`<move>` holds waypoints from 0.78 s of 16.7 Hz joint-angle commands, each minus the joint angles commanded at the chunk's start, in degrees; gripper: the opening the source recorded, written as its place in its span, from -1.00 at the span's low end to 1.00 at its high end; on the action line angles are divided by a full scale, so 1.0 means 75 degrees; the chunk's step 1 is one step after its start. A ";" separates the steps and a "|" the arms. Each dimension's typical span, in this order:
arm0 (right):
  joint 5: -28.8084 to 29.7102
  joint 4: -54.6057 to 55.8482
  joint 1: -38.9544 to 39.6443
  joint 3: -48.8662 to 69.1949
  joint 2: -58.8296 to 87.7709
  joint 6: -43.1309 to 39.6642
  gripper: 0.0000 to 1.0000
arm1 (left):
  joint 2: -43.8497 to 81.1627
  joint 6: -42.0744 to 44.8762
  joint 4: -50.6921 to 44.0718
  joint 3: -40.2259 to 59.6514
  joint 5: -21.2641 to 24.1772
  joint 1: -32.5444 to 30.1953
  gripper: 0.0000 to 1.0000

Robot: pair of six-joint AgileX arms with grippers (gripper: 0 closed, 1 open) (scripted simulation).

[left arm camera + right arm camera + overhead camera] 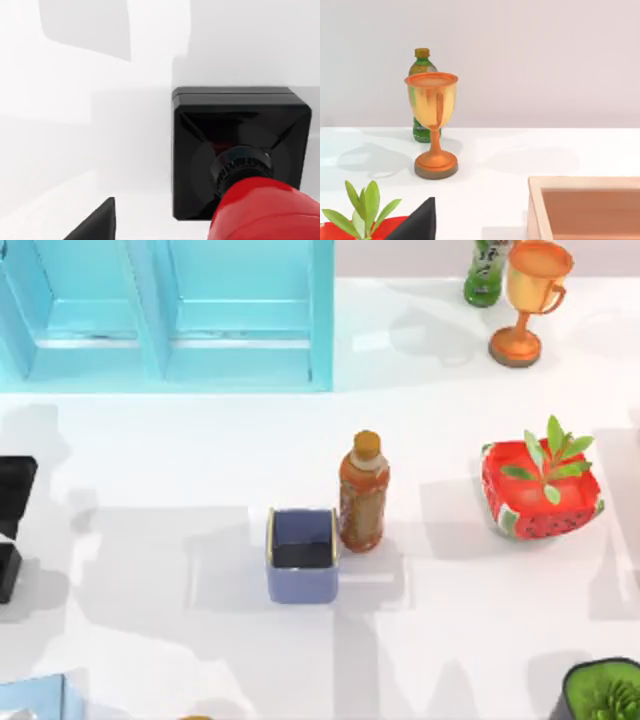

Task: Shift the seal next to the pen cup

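amber bottle (363, 493), watermelon plant pot (542, 490), orange trophy (530, 300), green bottle (487, 270), blue cabinet (165, 310).

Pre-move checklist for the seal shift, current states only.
1. Seal located: ok. The left wrist view looks down on its black base and red knob, standing upright on the white table.
2. Seal gripped: not ok. Nothing is closed on it; one dark fingertip shows apart from it.
3. Left gripper opening: cannot tell.
4. Pen cup located: ok. It stands open-topped near the table's middle in the top view.
5. Free spot beside the cup: ok on its left; the amber bottle stands close at its right rear corner.
6. Right arm out of the way: ok. Its wrist view faces the trophy cup and green bottle.
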 joint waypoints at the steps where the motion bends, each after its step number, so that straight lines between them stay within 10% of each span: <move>1: 0.0000 0.0000 0.0000 0.0000 0.0000 0.0000 1.00 | 0.0083 0.0007 0.0319 -0.0247 0.0000 0.0006 1.00; 8: 0.0000 0.0000 0.0000 0.0000 0.0000 0.0000 1.00 | 0.0249 0.0023 0.0809 -0.0675 0.0001 0.0019 1.00; 13: 0.0000 0.0000 0.0000 0.0000 0.0000 0.0000 1.00 | 0.0249 0.0023 0.0809 -0.0675 0.0001 0.0019 0.25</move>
